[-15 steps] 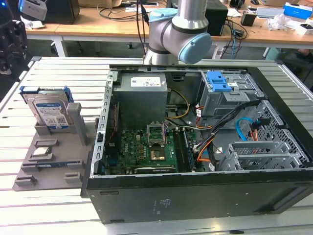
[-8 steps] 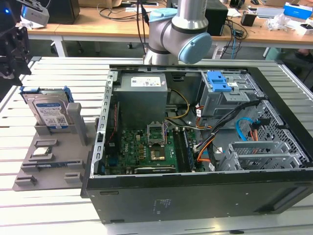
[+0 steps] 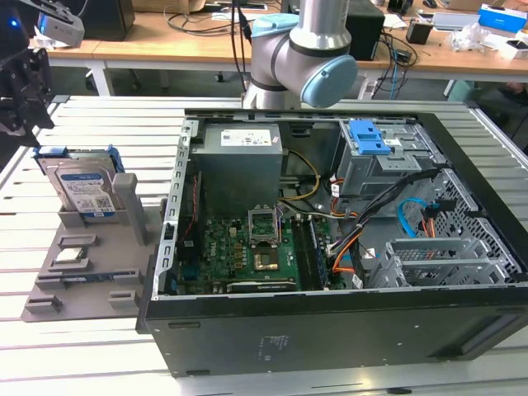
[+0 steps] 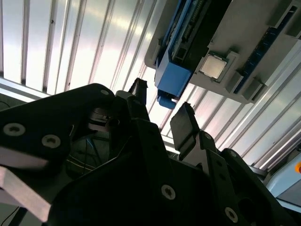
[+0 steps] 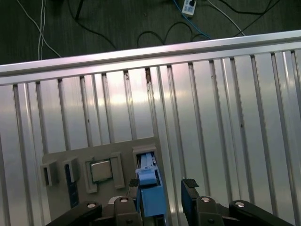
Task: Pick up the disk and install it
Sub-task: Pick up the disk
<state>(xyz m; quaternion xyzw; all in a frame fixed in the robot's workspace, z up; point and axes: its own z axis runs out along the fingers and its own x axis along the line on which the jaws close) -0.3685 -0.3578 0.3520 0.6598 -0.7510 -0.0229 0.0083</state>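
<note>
The disk (image 3: 82, 188) stands on edge in a slot of the grey holder plate (image 3: 82, 276), at the exterior view's left, its white label with a blue band facing outward and blue rails on its edges. My gripper (image 3: 29, 103) hangs a little above the disk's upper corner. In both wrist views its black fingers stand apart, gripper (image 5: 162, 184) open. The disk's blue rail (image 5: 150, 190) lies in line with the gap and closer to one finger (image 5: 134, 183). The second wrist view shows the gripper (image 4: 161, 101) just short of the blue rail end (image 4: 171, 77), with nothing held.
An open computer case (image 3: 330, 330) fills the exterior view's middle and right, with a grey drive cage and blue latch (image 3: 371, 139) at its far corner. A processor chip (image 5: 99, 170) sits on the holder plate beside the disk. The slatted metal table (image 5: 225, 117) ends near dark floor with cables.
</note>
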